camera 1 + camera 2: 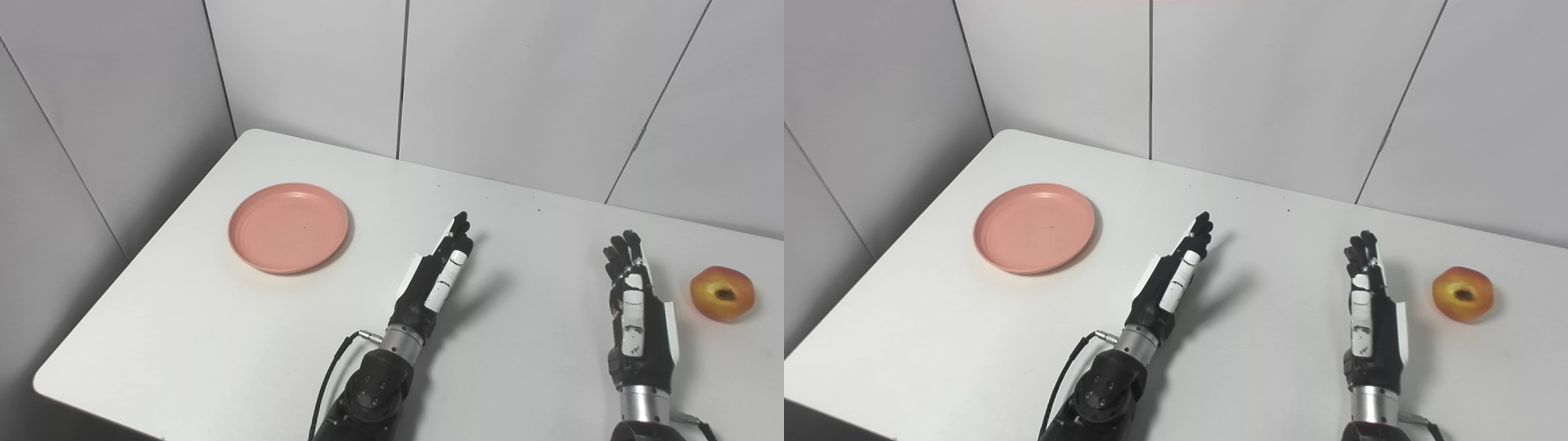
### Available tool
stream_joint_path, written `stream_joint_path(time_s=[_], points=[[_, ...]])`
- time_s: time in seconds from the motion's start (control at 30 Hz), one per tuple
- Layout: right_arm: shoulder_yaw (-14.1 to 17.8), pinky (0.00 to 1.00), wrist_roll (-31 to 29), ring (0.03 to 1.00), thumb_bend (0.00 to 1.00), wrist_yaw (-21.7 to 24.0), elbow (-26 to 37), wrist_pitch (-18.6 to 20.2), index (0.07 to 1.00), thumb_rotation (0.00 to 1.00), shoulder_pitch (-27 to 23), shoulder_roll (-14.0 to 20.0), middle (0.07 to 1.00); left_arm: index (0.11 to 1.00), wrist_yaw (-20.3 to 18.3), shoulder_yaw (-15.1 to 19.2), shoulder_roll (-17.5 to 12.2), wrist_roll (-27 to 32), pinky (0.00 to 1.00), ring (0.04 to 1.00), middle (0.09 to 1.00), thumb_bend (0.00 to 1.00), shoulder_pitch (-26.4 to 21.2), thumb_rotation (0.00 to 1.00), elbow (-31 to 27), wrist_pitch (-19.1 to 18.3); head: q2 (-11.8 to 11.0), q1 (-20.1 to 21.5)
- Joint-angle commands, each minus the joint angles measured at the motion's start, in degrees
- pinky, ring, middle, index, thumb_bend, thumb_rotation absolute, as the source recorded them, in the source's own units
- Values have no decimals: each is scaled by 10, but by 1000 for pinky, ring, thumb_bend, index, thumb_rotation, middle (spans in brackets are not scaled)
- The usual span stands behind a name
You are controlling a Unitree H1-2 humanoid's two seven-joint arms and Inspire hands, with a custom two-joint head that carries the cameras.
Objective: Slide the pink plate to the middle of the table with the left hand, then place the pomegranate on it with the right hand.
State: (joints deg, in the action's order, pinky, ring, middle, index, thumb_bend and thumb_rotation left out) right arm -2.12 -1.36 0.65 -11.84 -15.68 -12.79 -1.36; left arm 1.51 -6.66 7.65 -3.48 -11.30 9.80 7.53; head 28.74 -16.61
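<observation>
The pink plate [288, 226] lies flat and bare on the left part of the white table [214, 343]. The pomegranate [722, 293], red and yellow with a dark hollow facing me, rests near the table's right side. My left hand [438, 275] hovers over the table's middle, well to the right of the plate, fingers stretched forward, open and holding nothing. My right hand [634, 294] stands edge-up a short way left of the pomegranate, apart from it, fingers extended, open and empty.
Grey panelled walls [490, 79] close in behind the table and along its left side. The table's front left corner [46, 383] is rounded and drops off well to the left of the left arm [367, 392]. A black cable loops beside the left wrist.
</observation>
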Motion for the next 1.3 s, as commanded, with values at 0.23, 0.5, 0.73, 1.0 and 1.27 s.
stream_joint_path(time_s=[0.23,0.5,0.73,1.0,1.27], points=[[4,996,12,941,570,-5,-32,-11,953,960,21,3,948,1000,4,5,7,4,1000,1000,1000,698,-7,1000,-15,21,-2,-4],[3,1000,8,949,585,-1,-24,5,958,960,24,5,955,981,13,23,-8,-8,983,977,991,727,-18,1000,-42,16,-5,-8],[3,1000,3,950,583,2,-17,9,959,960,28,5,954,968,11,52,-23,12,935,934,947,729,-35,1000,-91,-13,-3,-8],[2,996,11,942,581,-3,-21,4,955,966,25,4,950,903,18,87,-49,13,863,873,888,778,-64,1000,-137,-36,0,-4],[1,993,17,946,588,-5,-21,12,958,960,24,4,955,893,25,135,-90,37,844,864,880,811,-104,1000,-147,-41,1,-8]])
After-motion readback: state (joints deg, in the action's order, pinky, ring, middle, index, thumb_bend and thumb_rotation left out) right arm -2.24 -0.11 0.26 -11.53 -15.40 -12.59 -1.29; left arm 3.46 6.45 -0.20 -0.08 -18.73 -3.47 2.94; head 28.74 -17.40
